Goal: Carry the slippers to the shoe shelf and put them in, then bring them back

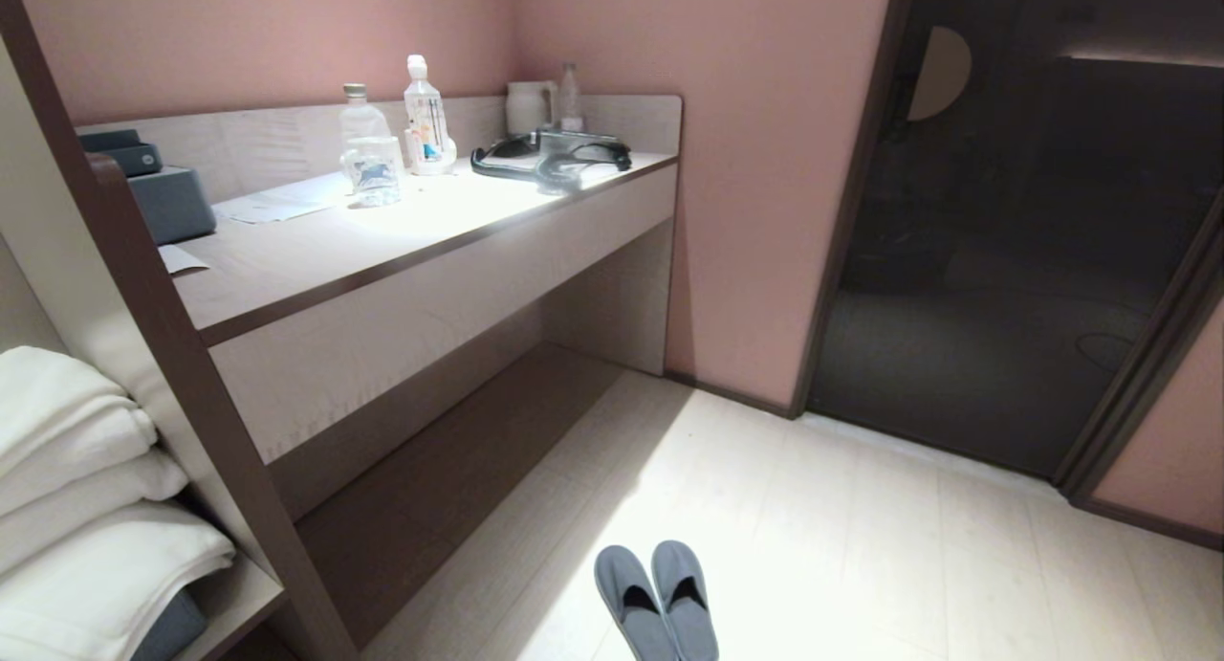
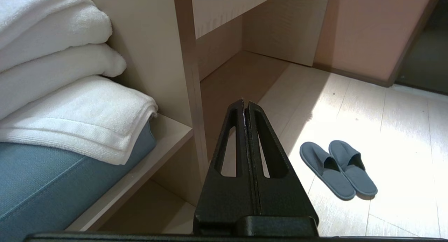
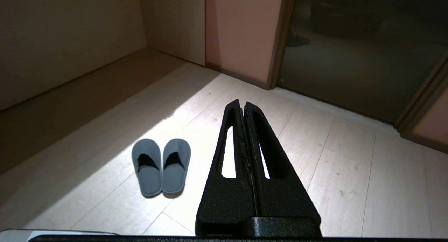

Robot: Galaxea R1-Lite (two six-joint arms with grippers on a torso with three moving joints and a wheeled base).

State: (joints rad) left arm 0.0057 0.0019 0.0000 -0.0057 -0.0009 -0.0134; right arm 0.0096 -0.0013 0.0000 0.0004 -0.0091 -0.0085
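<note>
The slippers (image 1: 655, 599), a grey-blue pair, lie side by side on the pale floor at the bottom edge of the head view, toes pointing away. They show again in the left wrist view (image 2: 337, 170) and the right wrist view (image 3: 161, 166). The low, wide opening under the counter, left of the slippers, is bare floor. My left gripper (image 2: 246, 102) is shut and empty, held above the floor near the upright divider (image 2: 190, 95). My right gripper (image 3: 242, 103) is shut and empty too, to the right of the slippers. Neither arm appears in the head view.
Folded white towels (image 1: 76, 470) rest on a shelf at the left. The counter (image 1: 382, 231) carries bottles (image 1: 368, 144), a hair dryer (image 1: 555, 159) and grey boxes (image 1: 167, 197). A dark glass door (image 1: 1014, 221) stands to the right, pink wall (image 1: 746, 164) between.
</note>
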